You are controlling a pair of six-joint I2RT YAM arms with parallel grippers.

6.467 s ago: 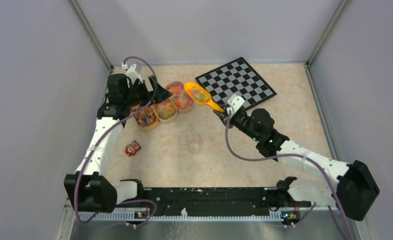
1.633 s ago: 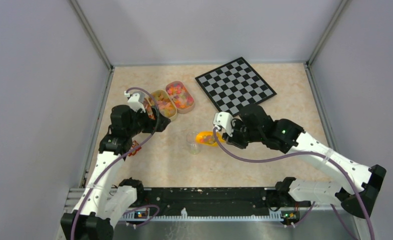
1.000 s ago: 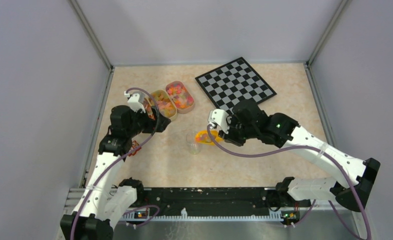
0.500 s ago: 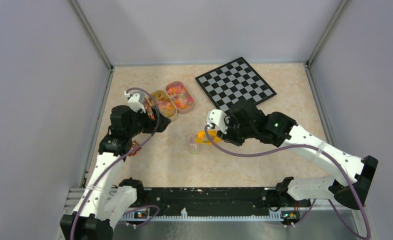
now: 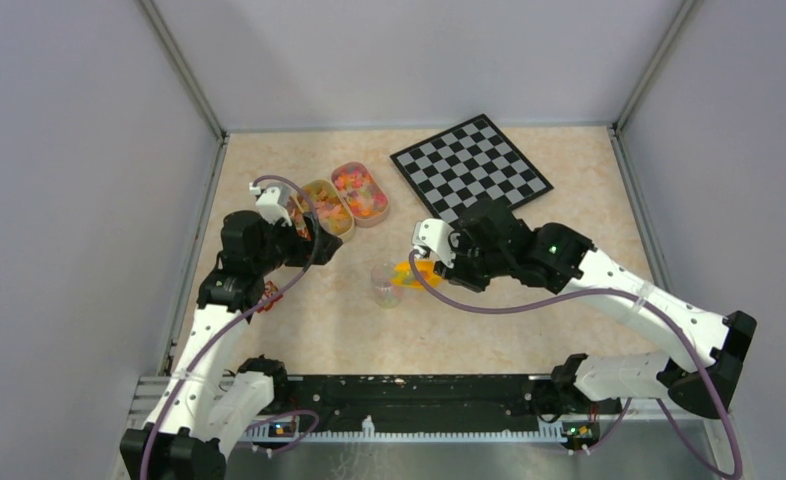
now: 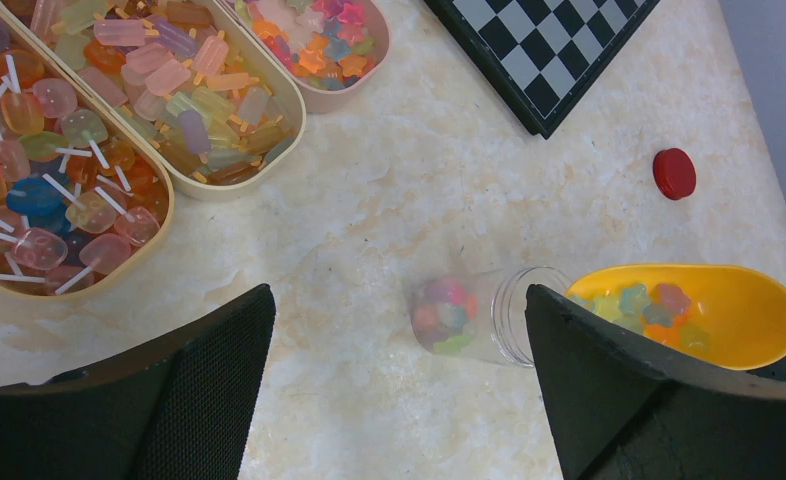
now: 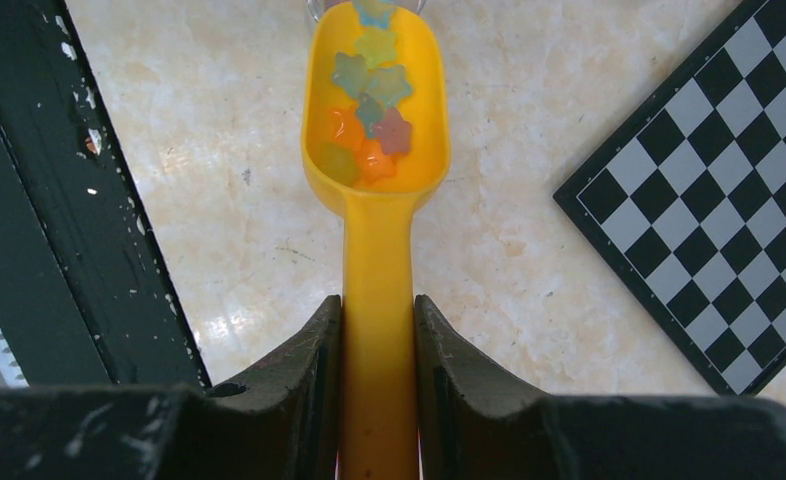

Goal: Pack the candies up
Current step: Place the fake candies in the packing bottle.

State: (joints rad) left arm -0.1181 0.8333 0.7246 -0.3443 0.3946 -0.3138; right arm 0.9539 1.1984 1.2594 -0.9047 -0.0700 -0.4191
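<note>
Small star-shaped candies [image 7: 369, 110] in orange, green, blue and pink lie in the yellow-orange scoop [image 7: 377, 200]. My right gripper [image 7: 377, 330] is shut on the scoop's handle. The scoop's tip [image 5: 405, 272] is at the mouth of the clear jar [image 5: 386, 283], which stands open on the table. The jar [image 6: 489, 315] holds a small heap of candies [image 6: 447, 312] at its bottom. More star candies fill the pink tray [image 6: 314, 45]. My left gripper [image 6: 399, 390] is open and empty, hovering left of the jar.
Two beige trays [image 6: 184, 90], one of popsicle-shaped sweets and one of lollipops, sit beside the pink one at the back left. The chessboard [image 5: 471, 168] lies at the back right. A red lid [image 6: 674, 172] lies near the chessboard's corner. A small red item [image 5: 266, 295] sits under my left arm.
My right gripper carried the loaded scoop from the trays to the jar and brought its tip to the mouth. It hardly moved in the last half second. My left arm pulled back from the trays.
</note>
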